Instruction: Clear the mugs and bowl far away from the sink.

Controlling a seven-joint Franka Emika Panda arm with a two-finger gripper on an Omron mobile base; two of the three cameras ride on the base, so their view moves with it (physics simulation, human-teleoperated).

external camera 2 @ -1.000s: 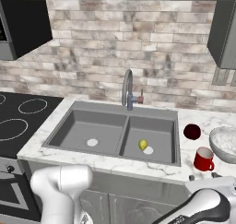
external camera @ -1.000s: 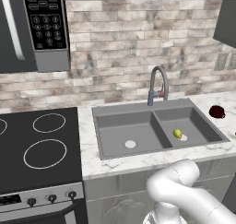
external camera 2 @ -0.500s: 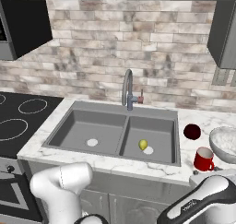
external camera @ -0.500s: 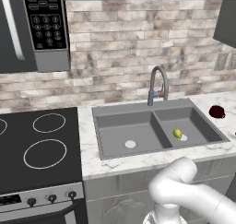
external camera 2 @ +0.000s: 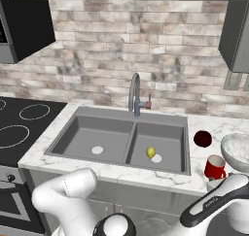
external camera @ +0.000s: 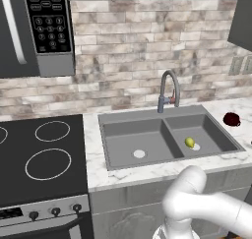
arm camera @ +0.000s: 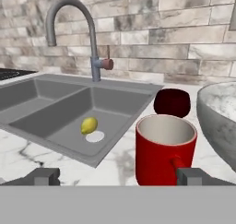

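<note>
My gripper [arm camera: 117, 177] is open, its fingertips [arm camera: 44, 176] wide apart low over the marble counter. Just ahead, toward the right tip, stands the bright red mug [arm camera: 166, 147] [external camera 2: 214, 167], upright, its handle facing me. Nothing is held. Behind it is the dark maroon mug [arm camera: 172, 102] [external camera 2: 202, 138] [external camera: 231, 118]. The large silvery bowl [arm camera: 221, 112] [external camera 2: 237, 150] sits right of both mugs. All three stand on the counter just right of the grey double sink [arm camera: 55, 103] [external camera 2: 87, 133] [external camera: 142, 134], with its curved faucet [arm camera: 87, 34] [external camera 2: 135, 94] [external camera: 170, 88].
A yellow lemon [arm camera: 89, 125] [external camera 2: 151, 152] [external camera: 189, 142] lies by the drain in the sink's right basin. A black stove [external camera: 39, 154] is left of the sink, with a microwave [external camera: 44, 26] above it. A brick wall backs the counter.
The arm's forearm has swung up into the lower right of the right base view, toward the red mug. The mugs, bowl and lemon have not moved.
</note>
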